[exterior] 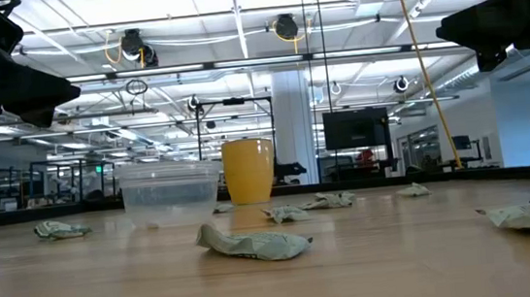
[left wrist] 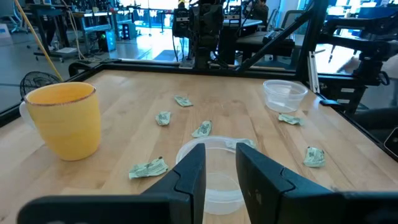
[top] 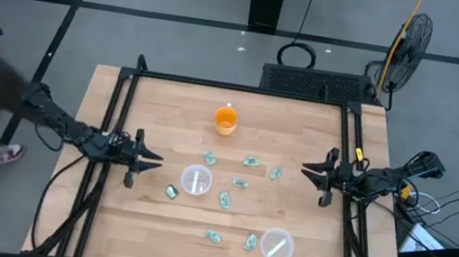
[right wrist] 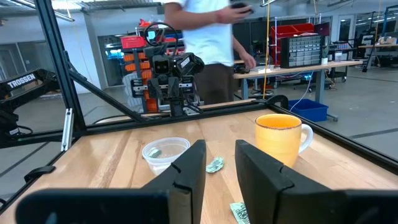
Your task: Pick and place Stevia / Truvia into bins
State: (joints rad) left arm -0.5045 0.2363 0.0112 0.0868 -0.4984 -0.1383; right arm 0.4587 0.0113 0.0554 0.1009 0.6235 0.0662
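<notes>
Left gripper at 9 o'clock and right gripper at 3 o'clock hover above the table, fingers parted and empty. Eight Stevia / Truvia packets lie scattered around centre. Two clear bins sit at centre and 5 o'clock, the central one possibly holding a packet, and an orange cup stands at 12 o'clock.

Probably robotics lab: parts bins, workbenches.
</notes>
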